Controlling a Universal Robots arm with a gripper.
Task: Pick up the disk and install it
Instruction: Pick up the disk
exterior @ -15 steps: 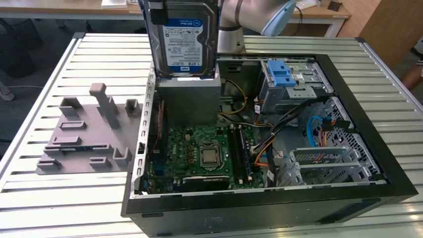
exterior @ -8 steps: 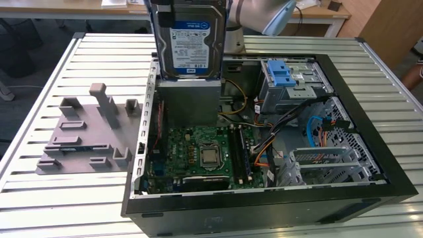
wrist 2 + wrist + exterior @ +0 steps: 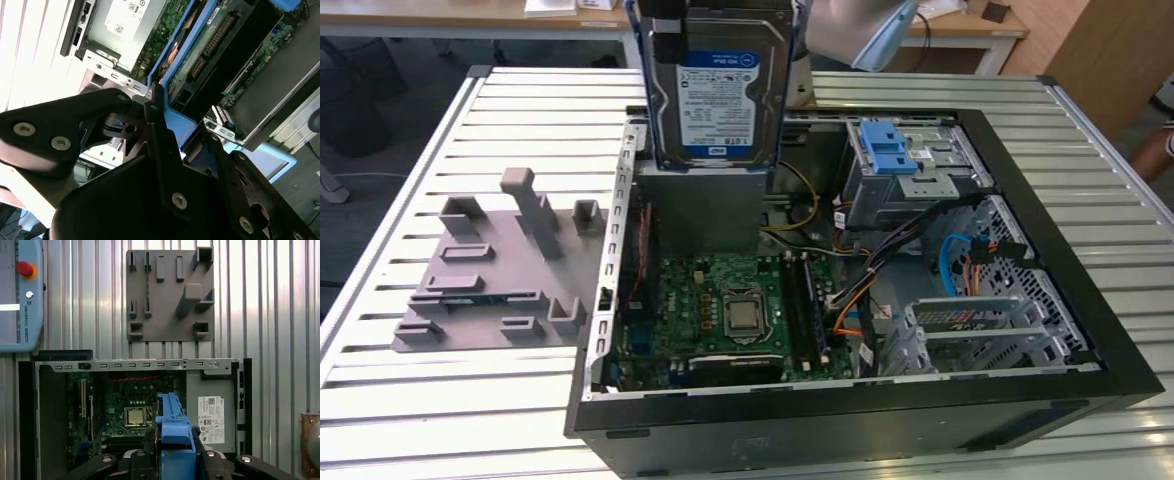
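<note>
The disk (image 3: 720, 90), silver with a blue-and-white label and blue side rails, hangs upright above the far side of the open computer case (image 3: 1067, 300), over the grey power supply box (image 3: 700, 205). In both wrist views my gripper (image 3: 177, 132) (image 3: 175, 452) is shut on the disk, its black fingers (image 3: 156, 120) clamped on the blue bracket (image 3: 172, 427). The disk's circuit-board underside (image 3: 210, 35) shows in the second wrist view. The drive cage with the blue latch (image 3: 894, 160) stands to the exterior view's right of the disk.
The motherboard (image 3: 734, 305) lies on the case floor beside loose cables (image 3: 854, 300). A second metal cage (image 3: 974, 330) sits at the case's near right. A grey fixture plate (image 3: 500, 275) lies on the slatted table (image 3: 454, 400). A teach pendant (image 3: 17, 295) rests on the table.
</note>
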